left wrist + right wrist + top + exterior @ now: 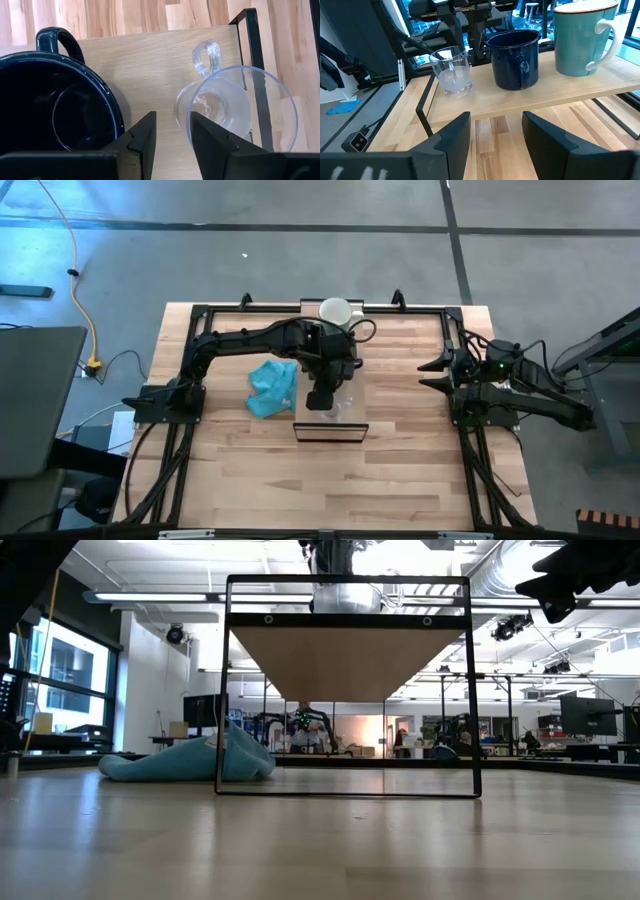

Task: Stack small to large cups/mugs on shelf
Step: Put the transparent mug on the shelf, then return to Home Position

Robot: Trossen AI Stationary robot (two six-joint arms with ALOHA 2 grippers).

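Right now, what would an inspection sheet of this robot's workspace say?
Surface: wooden table, with the shelf standing at its middle.
Job's things: glass, navy mug and teal mug stand upright in a row on the shelf, in that order, apart from each other.
Clutter: a teal cloth crumpled on the table beside the shelf.
Grippers: left gripper over the shelf at the glass's rim, open; right gripper waits at the table's right side, open, holding nothing.
Cables: a yellow cable on the floor beyond the table's left side.
Surroundings: grey floor with taped lines; a large lit hall behind.
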